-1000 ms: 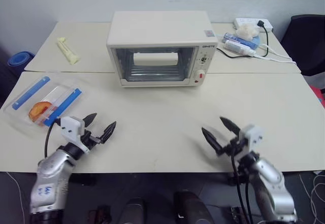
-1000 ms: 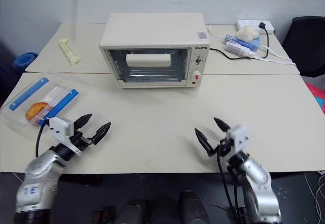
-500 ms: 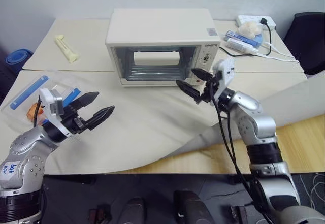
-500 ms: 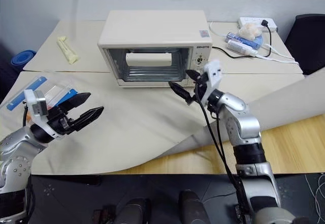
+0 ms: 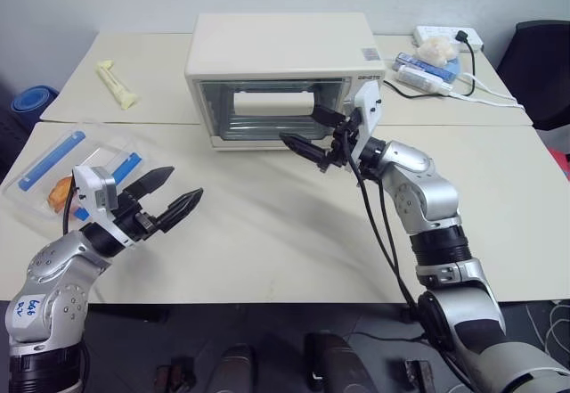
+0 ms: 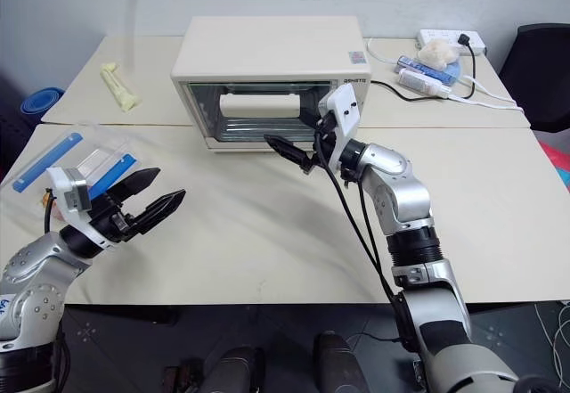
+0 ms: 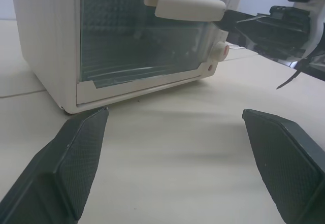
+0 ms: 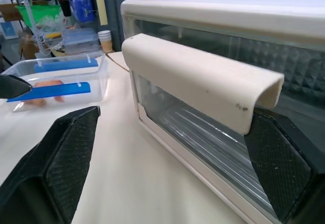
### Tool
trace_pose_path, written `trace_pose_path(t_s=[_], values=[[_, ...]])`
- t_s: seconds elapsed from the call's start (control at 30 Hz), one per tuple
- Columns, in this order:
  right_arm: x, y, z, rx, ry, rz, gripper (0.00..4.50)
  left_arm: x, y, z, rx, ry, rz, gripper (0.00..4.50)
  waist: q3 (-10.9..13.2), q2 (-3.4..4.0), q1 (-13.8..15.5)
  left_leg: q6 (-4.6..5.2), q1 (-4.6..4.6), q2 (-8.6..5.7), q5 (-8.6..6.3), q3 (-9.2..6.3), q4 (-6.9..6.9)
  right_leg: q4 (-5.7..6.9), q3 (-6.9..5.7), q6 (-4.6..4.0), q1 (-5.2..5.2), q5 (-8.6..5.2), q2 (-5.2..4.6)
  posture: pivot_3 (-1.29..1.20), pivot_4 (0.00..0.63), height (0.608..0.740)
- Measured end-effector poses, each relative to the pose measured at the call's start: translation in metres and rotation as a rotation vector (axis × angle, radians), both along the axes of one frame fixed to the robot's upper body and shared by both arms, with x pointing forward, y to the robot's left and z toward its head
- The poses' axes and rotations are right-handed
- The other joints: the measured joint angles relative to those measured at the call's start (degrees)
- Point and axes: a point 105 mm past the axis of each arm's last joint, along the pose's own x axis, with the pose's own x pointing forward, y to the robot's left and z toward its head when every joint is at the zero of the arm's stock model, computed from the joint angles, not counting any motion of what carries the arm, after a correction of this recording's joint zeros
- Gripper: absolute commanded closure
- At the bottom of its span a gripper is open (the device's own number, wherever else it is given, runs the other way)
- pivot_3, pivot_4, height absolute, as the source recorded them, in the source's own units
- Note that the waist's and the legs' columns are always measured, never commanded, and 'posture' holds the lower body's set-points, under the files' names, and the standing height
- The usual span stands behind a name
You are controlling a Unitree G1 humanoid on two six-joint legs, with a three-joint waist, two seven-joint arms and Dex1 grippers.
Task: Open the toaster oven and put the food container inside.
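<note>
On the far half of the table (image 5: 294, 250) sits the toaster oven (image 5: 283, 79), cream-white, glass door shut, handle (image 8: 198, 79) across the top of the door, knobs and red button on its right side panel. Door glass shows the wire rack behind it.

Right end effector (image 5: 313, 135) raised in front of the oven door, fingers spread wide and grasping nothing. One finger near the right end of the handle, the other lower, out over the table just ahead of the door's bottom edge. Wrist view puts the handle between the two fingers; actual contact cannot be told.

Left end effector (image 5: 172, 199) held above the near-left part of the table, fingers spread, empty, pointing toward the oven. Well apart from the oven.

Food container (image 5: 76, 172) lies at the left edge of the table, just behind and beside the left end effector: clear box, blue strips along its long sides, orange food inside. Not touched by either end effector.

Pale wrapped bar (image 5: 118, 86) on the far-left table, left of the oven. White power strip (image 5: 445, 36), with a black plug in it, and some small items at the far-right corner, with cables running along the table
</note>
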Motion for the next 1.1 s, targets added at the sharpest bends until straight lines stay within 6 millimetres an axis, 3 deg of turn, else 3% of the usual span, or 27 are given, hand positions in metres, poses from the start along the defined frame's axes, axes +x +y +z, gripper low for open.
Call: trace_pose_path(t_s=[0.23, 0.33, 0.5, 0.73, 0.97, 1.1], values=[[-0.028, -0.004, -0.032, -0.113, -0.001, 0.101, 0.05, 0.006, 0.012, 0.008, -0.002, -0.02, 0.037, 0.0, 0.0, 0.0, -0.1, 0.0, 0.0, -0.01, -0.01, 0.02, -0.01, -0.04, 0.01, 0.0, 0.0, 0.0, 0.0, 0.0, 0.15, 0.74], [-0.034, -0.005, -0.046, -0.178, -0.009, 0.126, 0.0, 0.014, 0.019, 0.025, -0.003, -0.062, 0.023, 0.92, 0.0, 0.0, -0.2, 0.01, 0.03, 0.0, -0.01, 0.03, 0.0, -0.01, 0.01, 0.0, 0.02, 0.0, 0.02, 0.0, 0.15, 0.74], [-0.038, -0.003, -0.049, -0.205, -0.036, 0.152, 0.0, 0.033, 0.024, 0.046, 0.03, -0.125, -0.017, 2.56, 0.0, 0.0, -0.3, -0.14, 0.02, 0.0, 0.07, 0.02, -0.01, -0.01, -0.03, 0.0, 0.0, 0.0, 0.05, 0.0, 0.15, 0.74], [-0.043, 0.001, -0.053, -0.228, -0.063, 0.199, 0.0, 0.082, 0.005, 0.063, 0.059, -0.19, -0.071, 4.45, 0.0, -0.03, -0.7, -0.19, 0.02, -0.03, 0.09, 0.11, 0.03, 0.05, -0.03, 0.0, -0.02, 0.0, 0.06, 0.0, 0.15, 0.74], [-0.043, -0.002, -0.059, -0.233, -0.078, 0.185, 0.0, 0.101, -0.014, 0.037, 0.107, -0.121, -0.153, 4.45, 0.0, -0.03, -1.1, -0.19, 0.01, -0.02, 0.09, 0.09, 0.07, 0.12, -0.02, 0.01, -0.04, 0.0, 0.05, 0.0, 0.15, 0.74], [-0.05, -0.023, -0.079, -0.209, -0.069, 0.111, 0.0, 0.097, -0.018, 0.032, 0.139, -0.111, -0.211, 4.45, 0.0, -0.04, -0.4, -0.15, -0.05, -0.06, 0.07, 0.08, 0.15, 0.12, -0.01, 0.02, -0.02, 0.01, 0.0, 0.0, 0.15, 0.74]])
